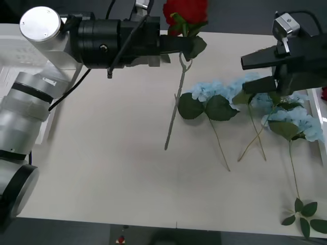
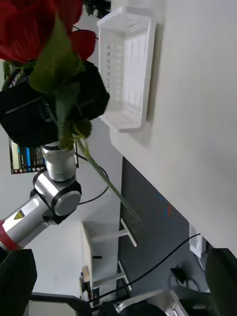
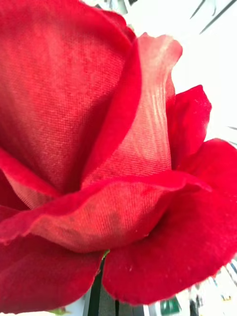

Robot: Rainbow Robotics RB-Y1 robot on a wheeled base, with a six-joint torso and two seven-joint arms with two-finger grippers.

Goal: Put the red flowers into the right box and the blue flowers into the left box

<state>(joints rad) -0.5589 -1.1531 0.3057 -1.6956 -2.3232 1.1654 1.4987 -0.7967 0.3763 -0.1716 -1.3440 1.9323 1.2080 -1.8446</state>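
The left gripper (image 1: pixel 185 46) reaches across the far side of the pale, matte table (image 1: pixel 102 168), its black jaws closed on a red rose (image 1: pixel 185 11) just below the bloom. The bloom, deep red and soft-petalled, stands above the jaws; in the left wrist view its woven cloth petals (image 3: pixel 98 123) curl in broad, overlapping folds with slightly frayed edges. Dark green leaves cluster at the jaws, and the thin grey-green stem (image 1: pixel 174 109) hangs below them, slanting down over the table surface.

The right gripper (image 1: pixel 258 71) hovers to the right of the rose, its black wedge-shaped jaws parted with nothing between them. Directly beneath and beside these jaws lie the blue flowers (image 1: pixel 245 92): pale, fluffy clusters with large, dark, rounded leaves and long, thin, wiry stems fanning out toward the near edge of the table. A small sprig of green leaves (image 1: pixel 305 217) lies at the near right corner.

The left box (image 2: pixel 126 64), a shallow white plastic tray with ribbed, slotted walls, sits at the table's edge beyond the left gripper in the right wrist view. A strip of the right box (image 1: pixel 318 109), a white rim, shows past the right jaws.
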